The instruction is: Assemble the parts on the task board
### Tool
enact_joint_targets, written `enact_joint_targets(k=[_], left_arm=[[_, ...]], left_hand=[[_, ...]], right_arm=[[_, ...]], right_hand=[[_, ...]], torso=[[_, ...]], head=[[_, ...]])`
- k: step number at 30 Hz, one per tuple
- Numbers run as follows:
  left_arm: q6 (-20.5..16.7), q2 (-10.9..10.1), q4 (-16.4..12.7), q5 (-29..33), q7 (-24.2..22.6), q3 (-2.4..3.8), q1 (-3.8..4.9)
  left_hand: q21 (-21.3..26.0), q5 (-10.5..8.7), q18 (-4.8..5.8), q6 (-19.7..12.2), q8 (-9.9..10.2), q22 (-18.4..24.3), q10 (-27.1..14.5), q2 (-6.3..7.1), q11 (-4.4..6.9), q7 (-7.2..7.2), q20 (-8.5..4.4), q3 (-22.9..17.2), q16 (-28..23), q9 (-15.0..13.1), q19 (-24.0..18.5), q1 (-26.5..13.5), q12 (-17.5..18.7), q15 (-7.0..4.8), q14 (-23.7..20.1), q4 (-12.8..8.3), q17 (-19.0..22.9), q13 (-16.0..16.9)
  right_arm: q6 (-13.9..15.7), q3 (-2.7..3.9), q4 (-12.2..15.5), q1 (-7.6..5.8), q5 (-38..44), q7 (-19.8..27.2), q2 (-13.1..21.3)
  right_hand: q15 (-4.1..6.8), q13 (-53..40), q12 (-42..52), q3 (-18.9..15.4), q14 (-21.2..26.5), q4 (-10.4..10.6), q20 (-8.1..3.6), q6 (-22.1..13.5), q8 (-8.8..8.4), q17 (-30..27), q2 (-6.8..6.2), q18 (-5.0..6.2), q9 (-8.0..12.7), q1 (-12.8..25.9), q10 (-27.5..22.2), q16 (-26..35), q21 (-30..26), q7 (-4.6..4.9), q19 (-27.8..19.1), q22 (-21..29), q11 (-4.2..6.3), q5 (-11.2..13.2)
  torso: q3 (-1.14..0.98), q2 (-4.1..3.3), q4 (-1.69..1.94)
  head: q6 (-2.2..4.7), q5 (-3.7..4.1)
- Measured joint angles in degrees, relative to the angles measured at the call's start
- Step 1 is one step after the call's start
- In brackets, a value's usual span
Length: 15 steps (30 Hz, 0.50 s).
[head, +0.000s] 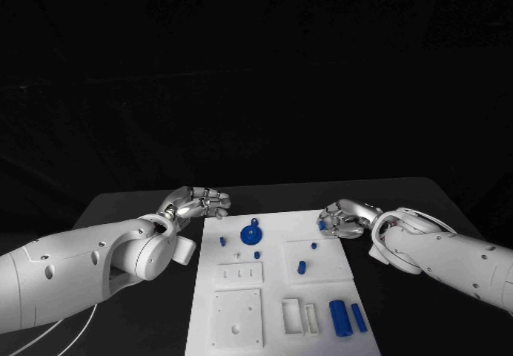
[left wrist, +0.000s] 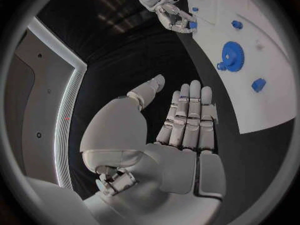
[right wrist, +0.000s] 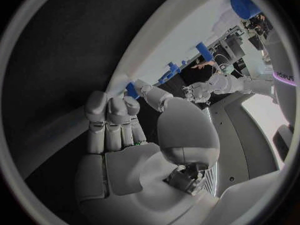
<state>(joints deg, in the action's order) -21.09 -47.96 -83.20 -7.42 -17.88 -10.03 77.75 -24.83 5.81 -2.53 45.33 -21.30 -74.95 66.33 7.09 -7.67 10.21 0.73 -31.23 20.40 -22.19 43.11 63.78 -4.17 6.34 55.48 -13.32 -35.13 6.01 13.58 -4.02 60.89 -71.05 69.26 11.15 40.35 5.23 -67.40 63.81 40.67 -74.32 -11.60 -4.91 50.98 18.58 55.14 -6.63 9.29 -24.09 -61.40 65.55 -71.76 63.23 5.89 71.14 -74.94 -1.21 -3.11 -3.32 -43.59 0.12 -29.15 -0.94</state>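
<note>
A small blue part [right wrist: 132, 90] is between the closing thumb and fingers [right wrist: 112, 116] of the right hand [head: 344, 219] at the right edge of the task board [head: 321, 326], near its far corner; the same is seen from the left wrist view, where the part [left wrist: 192, 24] shows at the fingertips. The fingers [left wrist: 187, 117] of the left hand [head: 198, 202] are held straight and side by side, thumb apart, with nothing gripped; the hand is seen above the black worktop [head: 128, 208] just off the board's far left corner. On the board, a blue gear [head: 251, 235] is seated near the far edge, with a small blue peg [head: 222, 241] to its left and another [head: 256, 254] just nearer. Towards the right half, a small blue piece [head: 313, 245] and a short blue pin [head: 302, 268] are located on a raised white square. At the near right, two blue cylinders [head: 339, 318] lie side by side, beside white rectangular slots [head: 290, 314]. A white square plate [head: 236, 317] occupies the near left.
</note>
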Motion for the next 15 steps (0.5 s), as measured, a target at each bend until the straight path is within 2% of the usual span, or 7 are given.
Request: enact_joint_targets(k=[5, 8, 10, 15], left_arm=[[0.0, 0.0, 0.0, 0.0, 0.0, 0.00, 0.00], [0.0, 0.0, 0.0, 0.0, 0.0, 0.00, 0.00], [0.0, 0.0, 0.0, 0.0, 0.1, 0.00, 0.00], [0.1, 0.0, 0.0, -0.1, 0.2, 0.00, 0.00]], left_hand=[[0.0, 0.00, 0.00, 0.0, 0.0, 0.0, 0.0, 0.00, 0.00, 0.00, 0.00, 0.0, 0.0, -0.1, 0.0, 0.0, 0.0, 0.00, 0.0, 0.0, 0.0, 0.0], [0.0, 0.00, 0.00, 0.0, 0.0, 0.0, 0.0, 0.00, 0.00, 0.00, 0.00, 0.0, 0.0, -0.1, 0.0, 0.0, 0.0, 0.00, 0.0, 0.0, -0.1, 0.0], [-0.3, 0.00, 0.02, 0.2, 0.0, 0.0, 0.2, 0.00, -0.23, 0.21, 0.00, 0.0, 0.0, -0.2, 0.0, 0.0, 0.0, 0.03, 0.5, 0.0, -0.2, 0.0], [-0.6, 0.00, 0.04, 1.0, 0.0, 0.0, 2.0, -0.33, 0.66, -0.21, 0.00, 0.0, 0.0, -0.6, 0.0, -0.3, -0.4, -0.34, 1.4, 0.0, -0.8, 0.5]], right_arm=[[0.4, 0.00, 0.4, 0.01, 0.0, -0.1, 0.1], [0.8, 0.00, 0.7, 0.01, 0.0, -0.2, 0.1], [1.1, 0.00, 0.9, 0.01, 0.1, -0.3, 0.1], [2.0, 0.00, 1.5, 0.01, 0.2, -0.6, 0.2]], right_hand=[[0.20, 0.1, 0.0, 0.5, -0.2, 0.5, 0.09, 0.5, 0.00, 0.1, 0.00, 0.00, -0.1, 0.0, 0.1, 0.2, 0.2, -0.27, 0.1, 0.0, 0.12, 0.0], [0.21, 0.1, 0.0, 1.1, -0.2, 0.5, 0.09, 1.1, 0.64, 0.1, 0.00, 0.00, -0.3, 0.0, 0.1, 0.2, 0.2, -0.76, 0.1, 0.0, 0.51, 0.0], [0.44, 0.1, 0.0, 1.6, -0.4, 0.5, 0.10, 2.0, 1.01, 0.2, -0.01, 0.00, -0.4, 0.0, 0.2, 0.2, 0.2, -1.41, 0.1, 0.0, 0.83, 0.0], [1.01, 0.2, 0.0, 1.9, -0.4, 0.4, 0.10, 3.2, 1.81, 0.3, -0.02, 0.01, -0.5, 0.0, 0.3, 0.2, 0.4, -2.04, 0.1, 0.0, 1.34, 0.0]], torso=[[-0.01, -0.01, 0.00], [-0.02, -0.01, 0.00], [-0.02, -0.01, 0.00], [-0.02, 0.00, -0.02]], head=[[-0.01, 0.00], [-0.01, 0.00], [-0.01, 0.00], [0.02, 0.00]])
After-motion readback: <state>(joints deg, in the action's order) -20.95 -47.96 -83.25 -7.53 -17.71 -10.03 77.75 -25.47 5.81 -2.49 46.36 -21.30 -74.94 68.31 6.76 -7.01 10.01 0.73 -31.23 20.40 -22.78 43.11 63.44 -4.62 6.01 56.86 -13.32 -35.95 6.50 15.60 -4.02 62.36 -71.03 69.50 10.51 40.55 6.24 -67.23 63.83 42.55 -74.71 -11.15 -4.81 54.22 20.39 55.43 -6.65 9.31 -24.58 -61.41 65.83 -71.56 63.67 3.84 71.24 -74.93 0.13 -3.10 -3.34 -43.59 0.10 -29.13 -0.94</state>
